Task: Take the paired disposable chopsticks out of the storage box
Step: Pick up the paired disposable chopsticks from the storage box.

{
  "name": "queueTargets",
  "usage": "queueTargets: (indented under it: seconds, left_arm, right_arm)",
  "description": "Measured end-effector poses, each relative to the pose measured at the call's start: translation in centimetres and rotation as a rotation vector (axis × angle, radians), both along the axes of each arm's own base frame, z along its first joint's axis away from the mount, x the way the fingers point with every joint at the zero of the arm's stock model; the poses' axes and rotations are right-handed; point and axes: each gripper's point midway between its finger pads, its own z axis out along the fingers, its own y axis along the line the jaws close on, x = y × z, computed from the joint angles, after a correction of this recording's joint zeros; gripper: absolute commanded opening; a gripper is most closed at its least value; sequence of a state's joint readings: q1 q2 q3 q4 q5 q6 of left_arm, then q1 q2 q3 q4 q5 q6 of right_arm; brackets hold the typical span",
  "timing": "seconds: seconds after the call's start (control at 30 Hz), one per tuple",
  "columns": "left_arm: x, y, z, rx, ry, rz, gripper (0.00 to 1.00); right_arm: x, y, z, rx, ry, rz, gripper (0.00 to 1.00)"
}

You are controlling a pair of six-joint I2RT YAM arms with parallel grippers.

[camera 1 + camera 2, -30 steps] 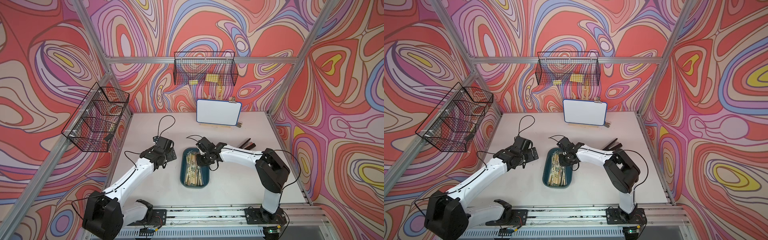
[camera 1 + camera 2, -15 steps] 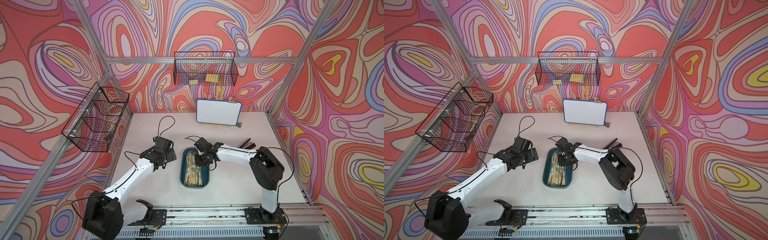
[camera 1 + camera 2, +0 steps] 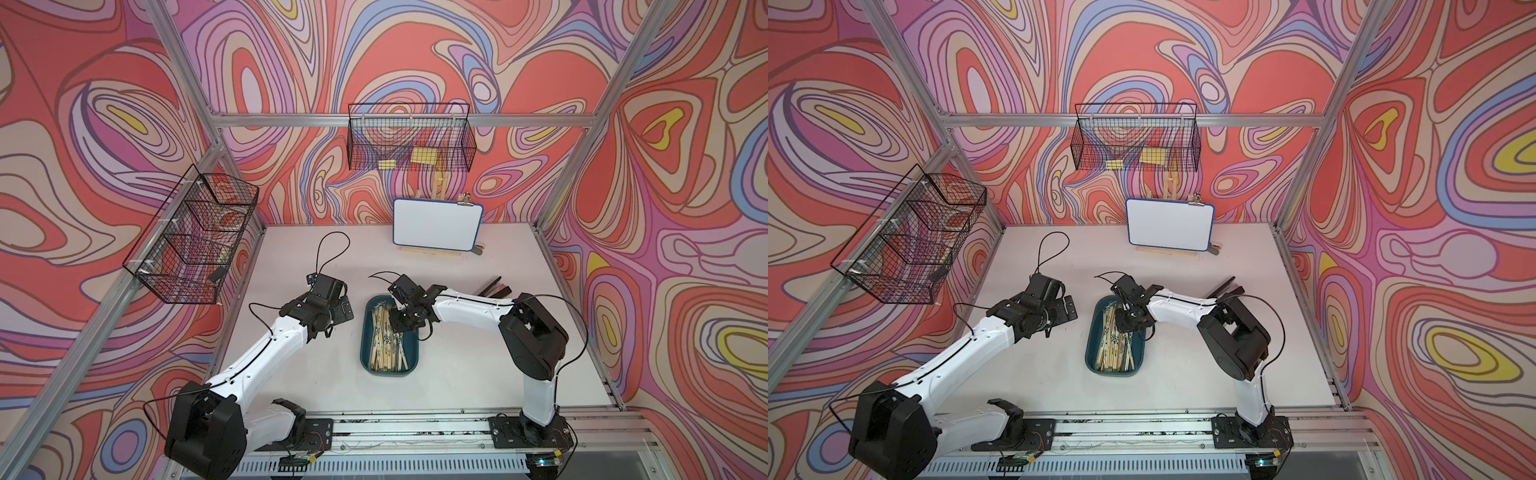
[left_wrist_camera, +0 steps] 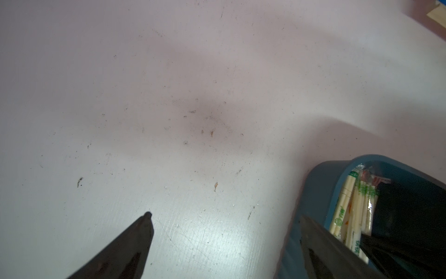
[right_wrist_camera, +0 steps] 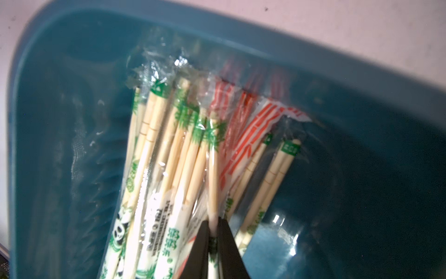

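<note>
The storage box (image 3: 409,359) (image 3: 1091,360), a shallow teal tray, lies mid-table in both top views, holding several paired disposable chopsticks (image 3: 386,345) (image 3: 1115,351) in clear sleeves. My right gripper (image 3: 400,326) (image 3: 1125,326) reaches down into its far end. In the right wrist view the right gripper (image 5: 213,221) is shut on one sleeved pair (image 5: 212,174) on top of the pile (image 5: 169,145), inside the box wall (image 5: 60,96). My left gripper (image 3: 341,311) (image 3: 1065,309) (image 4: 225,216) hangs open and empty over bare table, just left of the box (image 4: 313,193).
A whiteboard (image 3: 436,224) stands on an easel at the back. Black wire baskets hang on the back wall (image 3: 409,141) and the left wall (image 3: 195,237). A black tool (image 3: 494,286) lies behind the right arm.
The right gripper's jaws have closed onto a chopstick pair at the box's far end. The left arm has not moved.
</note>
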State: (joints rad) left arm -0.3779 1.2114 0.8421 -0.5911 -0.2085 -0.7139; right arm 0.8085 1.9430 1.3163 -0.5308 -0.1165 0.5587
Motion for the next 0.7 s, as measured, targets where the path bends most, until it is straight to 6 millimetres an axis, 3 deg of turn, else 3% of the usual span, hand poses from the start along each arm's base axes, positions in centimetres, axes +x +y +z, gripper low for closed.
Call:
queueTargets:
  seconds: [0.03, 0.4, 0.7]
  left_arm:
    - [0.0, 0.0, 0.0, -0.001, -0.002, 0.0, 1.0]
    - [0.1, -0.1, 0.0, -0.002, -0.004, -0.001, 1.0]
    - [0.1, -0.2, 0.0, -0.007, -0.001, -0.005, 1.0]
  right_arm:
    - [0.0, 0.0, 0.0, 0.0, 0.0, 0.0, 0.0]
    - [0.1, 0.0, 1.3, 0.015, -0.021, -0.002, 0.0]
    - [0.8, -0.4, 5.9, 0.049, -0.109, -0.022, 0.0]
